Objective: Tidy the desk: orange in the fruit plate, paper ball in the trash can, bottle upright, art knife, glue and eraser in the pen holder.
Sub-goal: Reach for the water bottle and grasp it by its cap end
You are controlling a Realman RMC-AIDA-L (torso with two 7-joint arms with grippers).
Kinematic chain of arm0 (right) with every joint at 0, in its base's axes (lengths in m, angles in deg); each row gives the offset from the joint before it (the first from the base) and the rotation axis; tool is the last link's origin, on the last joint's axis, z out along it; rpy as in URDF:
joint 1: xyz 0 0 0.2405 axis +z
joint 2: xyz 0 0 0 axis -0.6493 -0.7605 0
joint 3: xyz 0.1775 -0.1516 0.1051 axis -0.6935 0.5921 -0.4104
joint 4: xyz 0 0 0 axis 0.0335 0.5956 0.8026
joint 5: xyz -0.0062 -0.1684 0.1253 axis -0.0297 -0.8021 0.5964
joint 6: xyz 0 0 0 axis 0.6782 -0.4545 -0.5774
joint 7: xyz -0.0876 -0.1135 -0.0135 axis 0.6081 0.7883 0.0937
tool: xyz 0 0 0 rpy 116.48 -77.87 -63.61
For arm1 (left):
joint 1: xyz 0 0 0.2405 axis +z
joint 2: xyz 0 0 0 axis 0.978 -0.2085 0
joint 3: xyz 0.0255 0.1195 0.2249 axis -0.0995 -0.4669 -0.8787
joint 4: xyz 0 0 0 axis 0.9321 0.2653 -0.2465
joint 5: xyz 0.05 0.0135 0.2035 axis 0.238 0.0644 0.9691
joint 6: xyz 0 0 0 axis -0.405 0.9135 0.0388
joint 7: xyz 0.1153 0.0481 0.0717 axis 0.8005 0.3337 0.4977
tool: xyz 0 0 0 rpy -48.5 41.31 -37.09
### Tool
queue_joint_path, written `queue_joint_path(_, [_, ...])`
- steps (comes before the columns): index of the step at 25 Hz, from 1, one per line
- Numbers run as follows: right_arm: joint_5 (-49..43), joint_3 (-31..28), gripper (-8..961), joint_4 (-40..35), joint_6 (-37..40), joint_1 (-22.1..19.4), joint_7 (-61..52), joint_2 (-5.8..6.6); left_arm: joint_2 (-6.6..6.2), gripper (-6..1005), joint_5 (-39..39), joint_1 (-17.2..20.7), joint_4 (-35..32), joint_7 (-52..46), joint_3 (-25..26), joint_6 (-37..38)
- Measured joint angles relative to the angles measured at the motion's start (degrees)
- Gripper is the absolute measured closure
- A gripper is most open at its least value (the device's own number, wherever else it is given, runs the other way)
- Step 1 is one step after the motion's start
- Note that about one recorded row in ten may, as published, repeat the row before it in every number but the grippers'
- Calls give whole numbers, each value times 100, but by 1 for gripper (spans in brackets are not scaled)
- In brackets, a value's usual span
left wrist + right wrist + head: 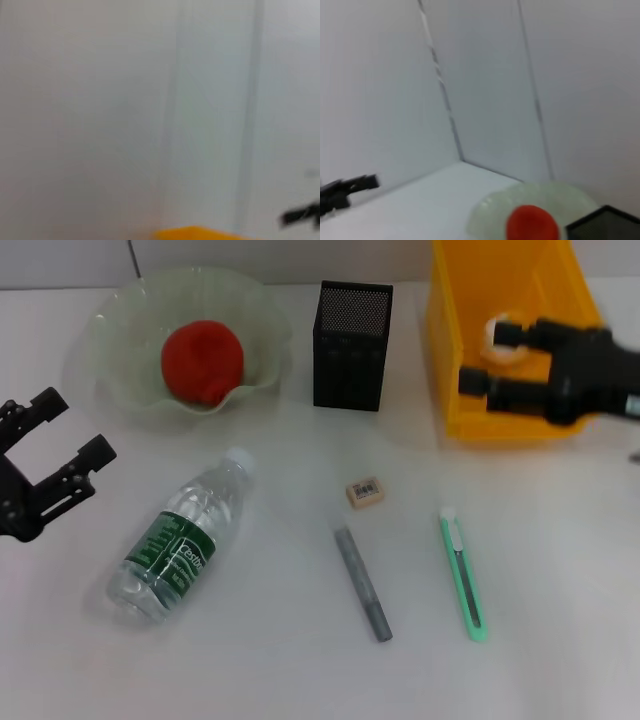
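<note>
The orange (203, 361) lies in the green glass fruit plate (120, 315) at the back left. The black mesh pen holder (351, 345) stands at the back middle. My right gripper (490, 358) is open over the yellow trash can (450, 360), with the white paper ball (503, 353) between and below its fingers. The bottle (182, 540) lies on its side. The eraser (365, 492), the grey glue stick (362, 583) and the green art knife (463, 575) lie on the table. My left gripper (78, 425) is open and empty at the left edge.
The right wrist view shows the plate (555, 195), the orange (532, 222), a corner of the pen holder (605, 225) and the left gripper far off (350, 187). The left wrist view shows the trash can's rim (195, 232).
</note>
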Motion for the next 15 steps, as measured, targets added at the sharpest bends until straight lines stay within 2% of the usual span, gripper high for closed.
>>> queue_joint_path(4, [502, -73, 123, 1163, 483, -62, 1428, 18, 36, 216, 26, 88, -1130, -1338, -284, 433])
queue_joint_path(7, [481, -91, 124, 1707, 488, -72, 2036, 28, 69, 228, -18, 215, -2102, -2261, -881, 348])
queue_joint_path(10, [457, -243, 124, 2119, 473, -62, 2393, 35, 69, 244, -18, 215, -2102, -2261, -881, 348])
queue_joint_path(11, [430, -306, 124, 2198, 474, -56, 2435, 34, 73, 249, -134, 421, -3062, -3167, -1708, -279])
queue_joint_path(12, [403, -381, 124, 2272, 473, -47, 2462, 35, 73, 248, -134, 421, -3062, -3167, -1708, -279])
queue_joint_path(13, [376, -422, 124, 2302, 474, -46, 2472, 34, 70, 248, -144, 694, -3825, -3694, -2476, -1139])
queue_joint_path(14, [356, -456, 124, 2328, 475, -50, 2478, 35, 70, 247, -144, 694, -3825, -3694, -2476, -1139])
queue_joint_path(15, [346, -467, 124, 2336, 482, -59, 2481, 34, 54, 247, -78, 938, -4461, -4109, -3087, -1900])
